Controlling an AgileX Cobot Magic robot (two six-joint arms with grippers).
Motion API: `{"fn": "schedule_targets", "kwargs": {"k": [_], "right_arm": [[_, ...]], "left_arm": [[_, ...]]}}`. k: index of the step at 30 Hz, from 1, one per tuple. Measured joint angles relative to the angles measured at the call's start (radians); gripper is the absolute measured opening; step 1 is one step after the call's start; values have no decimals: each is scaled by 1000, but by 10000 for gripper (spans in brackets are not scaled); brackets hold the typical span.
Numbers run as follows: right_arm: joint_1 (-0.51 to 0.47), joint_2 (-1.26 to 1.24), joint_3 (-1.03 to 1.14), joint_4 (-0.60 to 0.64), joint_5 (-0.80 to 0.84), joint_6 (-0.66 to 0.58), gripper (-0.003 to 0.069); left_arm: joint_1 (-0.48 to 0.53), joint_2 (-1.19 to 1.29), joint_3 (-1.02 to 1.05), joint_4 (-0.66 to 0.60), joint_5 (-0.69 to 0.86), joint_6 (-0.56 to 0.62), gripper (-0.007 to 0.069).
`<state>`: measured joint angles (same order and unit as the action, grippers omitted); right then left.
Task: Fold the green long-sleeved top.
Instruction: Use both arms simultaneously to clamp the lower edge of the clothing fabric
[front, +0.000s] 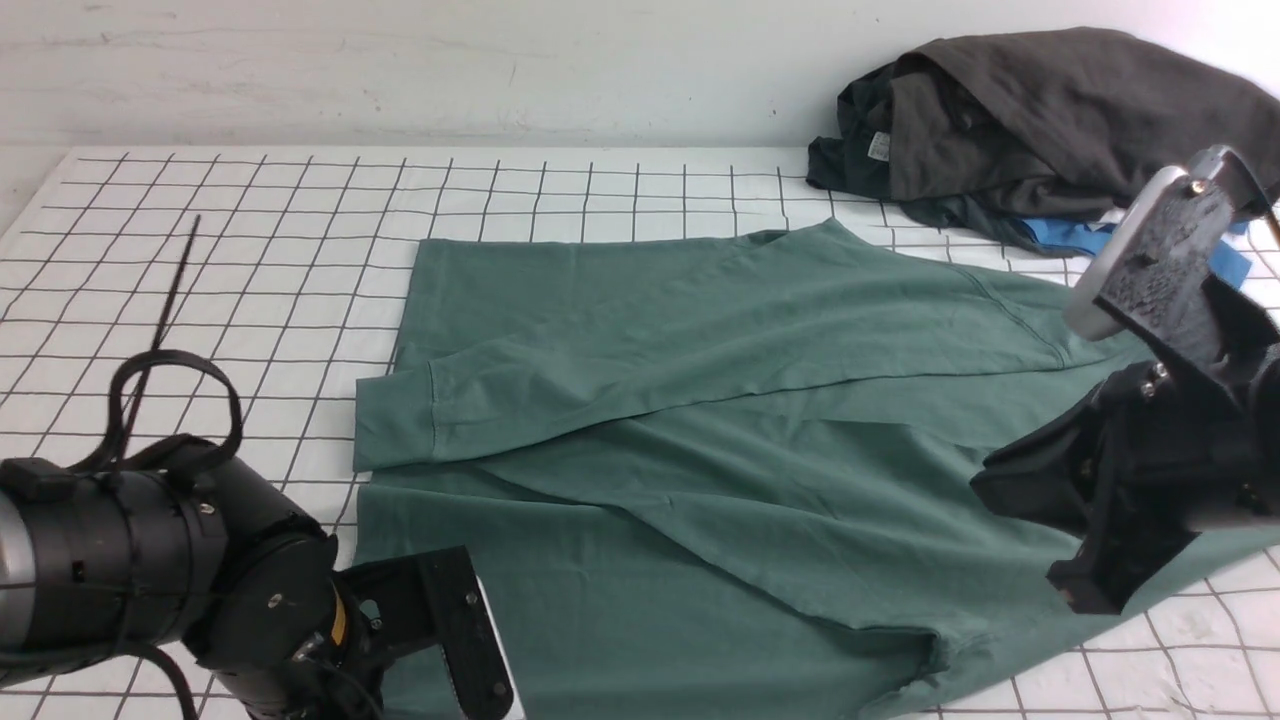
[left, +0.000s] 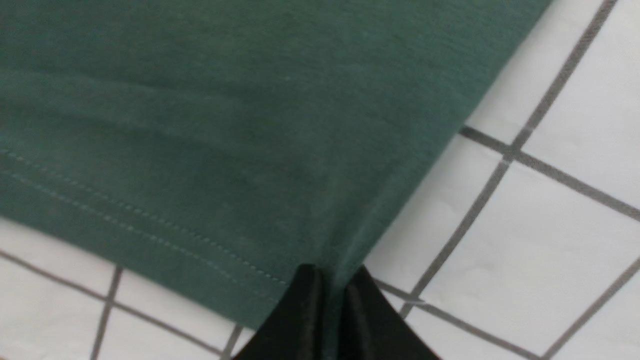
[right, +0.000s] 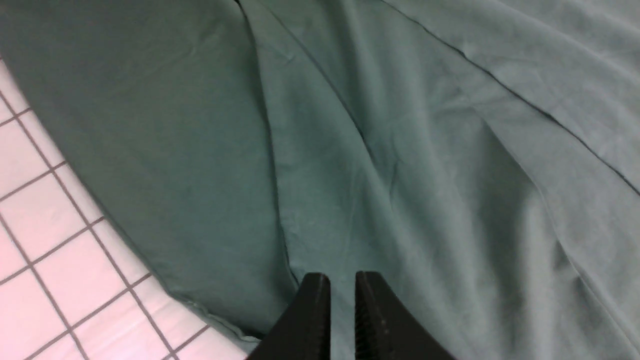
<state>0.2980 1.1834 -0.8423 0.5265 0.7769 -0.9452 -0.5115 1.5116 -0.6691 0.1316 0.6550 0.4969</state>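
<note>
- Only the left gripper is on the green long-sleeved top. It lies flat on the gridded worktop, from the middle to the right, with one sleeve folded across the body toward the left.
- The left gripper is closed on the near left hem corner, and the cloth is pinched between its jaws.
- The right gripper stands narrow at the near right edge and hovers empty above the cloth.
- The jersey is probably light, soft and limp. It will sag and drag when lifted, so hems and corners are the good places to hold.
- At the far right, a pile of dark garments and a blue cloth lie just beside the shoulder. The free squares for moving are on the left and the far left.
</note>
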Motion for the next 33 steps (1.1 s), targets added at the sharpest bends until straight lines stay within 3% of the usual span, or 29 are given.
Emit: {"fn": "schedule_targets", "kwargs": {"k": [7,10,13,14,15,16,19,24,28,33], "right_arm": [[9,4,0,-52,50,-16,108],[10,40,1,-146,100,-23,193],[11,140,38,-322,125,-6,350],[11,146,41,-334,125,-7,358],[11,191,68,-437,113,-1,415],[11,210,75,-465,103,3,426],[10,310,122,-710,-15,131,470],[10,419,128,-943,-140,422,459],[11,447,120,-1004,-135,495,421],[18,449,112,-1006,-127,518,213]], "left_arm": [[2,-186,1,124,72,-117,2],[23,-261,3,156,80,-160,2],[47,-305,3,156,73,-190,2],[47,-306,3,155,73,-191,2],[49,-312,3,152,73,-194,2],[49,-314,3,151,73,-194,2],[49,-329,6,143,72,-194,2],[49,-352,11,142,72,-195,2],[49,-366,11,142,72,-195,2],[49,-404,11,142,81,-212,2]]}}
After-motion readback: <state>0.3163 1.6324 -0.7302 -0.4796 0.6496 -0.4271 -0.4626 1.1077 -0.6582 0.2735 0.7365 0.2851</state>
